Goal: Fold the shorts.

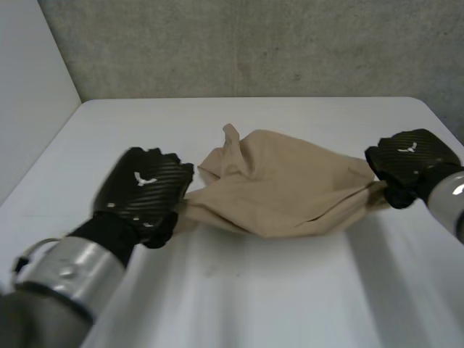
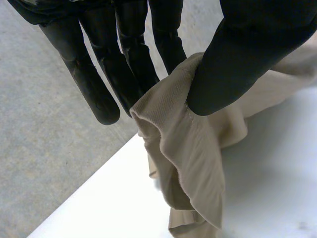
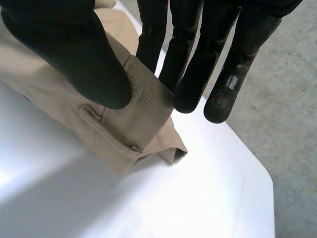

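Pinching the left end of the tan shorts [image 1: 283, 185] with the left hand [image 1: 145, 190], thumb pressed toward straight fingers [image 2: 133, 54] over the ribbed waistband. Clamping the right end likewise with the right hand [image 1: 409, 163], thumb on the cloth beside a belt loop [image 3: 91, 115]. Stretched between the two across the middle of the white table [image 1: 239, 290], crumpled, with a peak at the far edge. Soft matte weave against glossy carbon-patterned hand backs.
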Motion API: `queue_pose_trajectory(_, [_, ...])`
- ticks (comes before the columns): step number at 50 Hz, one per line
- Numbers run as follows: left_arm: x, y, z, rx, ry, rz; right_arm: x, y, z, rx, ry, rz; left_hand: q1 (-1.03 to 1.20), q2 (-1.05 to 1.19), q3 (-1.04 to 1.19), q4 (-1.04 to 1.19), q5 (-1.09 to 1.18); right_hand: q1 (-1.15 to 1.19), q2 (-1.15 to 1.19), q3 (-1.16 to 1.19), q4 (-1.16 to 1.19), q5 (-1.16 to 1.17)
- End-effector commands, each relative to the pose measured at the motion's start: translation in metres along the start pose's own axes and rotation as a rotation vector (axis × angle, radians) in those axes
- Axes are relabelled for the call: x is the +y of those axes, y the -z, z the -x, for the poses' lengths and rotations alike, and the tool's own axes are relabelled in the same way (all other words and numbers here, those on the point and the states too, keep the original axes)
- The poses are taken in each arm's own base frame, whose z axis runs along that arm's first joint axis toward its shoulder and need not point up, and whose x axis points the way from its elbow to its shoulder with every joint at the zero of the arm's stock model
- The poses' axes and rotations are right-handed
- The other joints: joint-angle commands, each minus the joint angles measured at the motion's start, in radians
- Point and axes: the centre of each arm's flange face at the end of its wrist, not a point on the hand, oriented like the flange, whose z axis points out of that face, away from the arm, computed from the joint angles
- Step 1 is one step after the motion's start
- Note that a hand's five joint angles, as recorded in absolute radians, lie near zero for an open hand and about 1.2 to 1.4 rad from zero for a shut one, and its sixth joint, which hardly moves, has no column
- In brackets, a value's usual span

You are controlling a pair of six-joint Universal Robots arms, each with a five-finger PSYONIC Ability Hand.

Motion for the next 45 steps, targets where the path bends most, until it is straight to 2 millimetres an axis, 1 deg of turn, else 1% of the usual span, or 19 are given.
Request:
queue_pose_trajectory(1, [-0.053,0.052,0.024,-0.012,0.123,-0.031,-0.02,0.045,-0.023,0.011,0.054,0.016,0.268,0.198,0.206,0.197,0.253,0.44,0.222,0.209,0.204,0.238])
queue_pose_trajectory(4, [-0.068,0.068,0.029,-0.008,0.157,-0.059,-0.031,0.058,-0.03,0.009,0.048,-0.027,0.268,0.198,0.206,0.197,0.253,0.44,0.222,0.209,0.204,0.238])
queue_pose_trajectory(8, [-0.073,0.078,0.027,0.021,0.168,-0.088,-0.041,0.07,-0.033,-0.005,0.05,-0.088,0.268,0.198,0.206,0.197,0.253,0.44,0.222,0.209,0.204,0.238])
queue_pose_trajectory(12, [-0.061,0.075,0.02,0.068,0.167,-0.049,-0.035,0.069,-0.029,-0.04,0.037,-0.078,0.268,0.198,0.206,0.197,0.253,0.44,0.222,0.209,0.204,0.238])
queue_pose_trajectory(15, [-0.048,0.067,0.014,0.096,0.166,0.004,-0.021,0.064,-0.027,-0.048,0.02,-0.032,0.268,0.198,0.206,0.197,0.253,0.44,0.222,0.209,0.204,0.238])
queue_pose_trajectory(19, [-0.027,0.046,0.005,0.12,0.166,0.085,-0.001,0.049,-0.027,-0.073,-0.009,0.038,0.268,0.198,0.206,0.197,0.253,0.44,0.222,0.209,0.204,0.238])
queue_pose_trajectory(23, [-0.01,0.022,0.0,0.126,0.166,0.147,0.018,0.026,-0.023,-0.125,-0.033,0.119,0.268,0.198,0.206,0.197,0.253,0.44,0.222,0.209,0.204,0.238])
queue_pose_trajectory(29, [0.003,-0.024,0.006,0.082,0.16,0.132,0.03,0.001,-0.024,-0.148,-0.01,0.139,0.268,0.198,0.206,0.197,0.253,0.44,0.222,0.209,0.204,0.238])
queue_pose_trajectory(30, [0.005,-0.039,0.009,0.065,0.157,0.121,0.03,-0.008,-0.028,-0.134,-0.011,0.131,0.268,0.198,0.206,0.197,0.253,0.44,0.222,0.209,0.204,0.238])
queue_pose_trajectory(32, [0.005,-0.055,0.014,0.046,0.146,0.104,0.031,-0.018,-0.031,-0.127,-0.013,0.124,0.268,0.198,0.206,0.197,0.253,0.44,0.222,0.209,0.204,0.238])
queue_pose_trajectory(33, [0.001,-0.07,0.018,0.036,0.126,0.076,0.029,-0.026,-0.032,-0.124,-0.014,0.109,0.268,0.198,0.206,0.197,0.253,0.44,0.222,0.209,0.204,0.238])
queue_pose_trajectory(35, [-0.008,-0.082,0.021,0.023,0.097,0.038,0.02,-0.034,-0.031,-0.124,-0.015,0.071,0.268,0.198,0.206,0.197,0.253,0.44,0.222,0.209,0.204,0.238])
queue_pose_trajectory(36, [-0.013,-0.088,0.023,0.016,0.077,0.016,0.005,-0.041,-0.031,-0.111,-0.022,0.016,0.268,0.198,0.206,0.197,0.253,0.44,0.222,0.209,0.204,0.238])
queue_pose_trajectory(37, [-0.028,-0.1,0.03,-0.004,0.04,-0.043,-0.003,-0.045,-0.033,-0.095,-0.032,-0.012,0.268,0.198,0.206,0.197,0.253,0.44,0.222,0.209,0.204,0.238])
queue_pose_trajectory(39, [-0.046,-0.112,0.036,-0.031,0.002,-0.113,-0.023,-0.051,-0.042,-0.037,-0.056,-0.087,0.268,0.198,0.206,0.197,0.253,0.44,0.222,0.209,0.204,0.238])
queue_pose_trajectory(40, [-0.069,-0.122,0.046,-0.074,-0.036,-0.203,-0.047,-0.054,-0.055,0.043,-0.082,-0.178,0.268,0.198,0.206,0.197,0.253,0.44,0.222,0.209,0.204,0.238])
queue_pose_trajectory(42, [-0.094,-0.13,0.059,-0.133,-0.065,-0.314,-0.072,-0.054,-0.072,0.138,-0.111,-0.284,0.268,0.198,0.206,0.197,0.253,0.44,0.222,0.209,0.204,0.238])
queue_pose_trajectory(43, [-0.123,-0.131,0.072,-0.204,-0.092,-0.435,-0.097,-0.051,-0.089,0.232,-0.138,-0.406,0.268,0.198,0.206,0.197,0.253,0.44,0.222,0.209,0.204,0.238])
queue_pose_trajectory(45, [-0.151,-0.129,0.084,-0.281,-0.111,-0.554,-0.118,-0.046,-0.105,0.31,-0.163,-0.527,0.268,0.198,0.206,0.197,0.253,0.44,0.222,0.209,0.204,0.238])
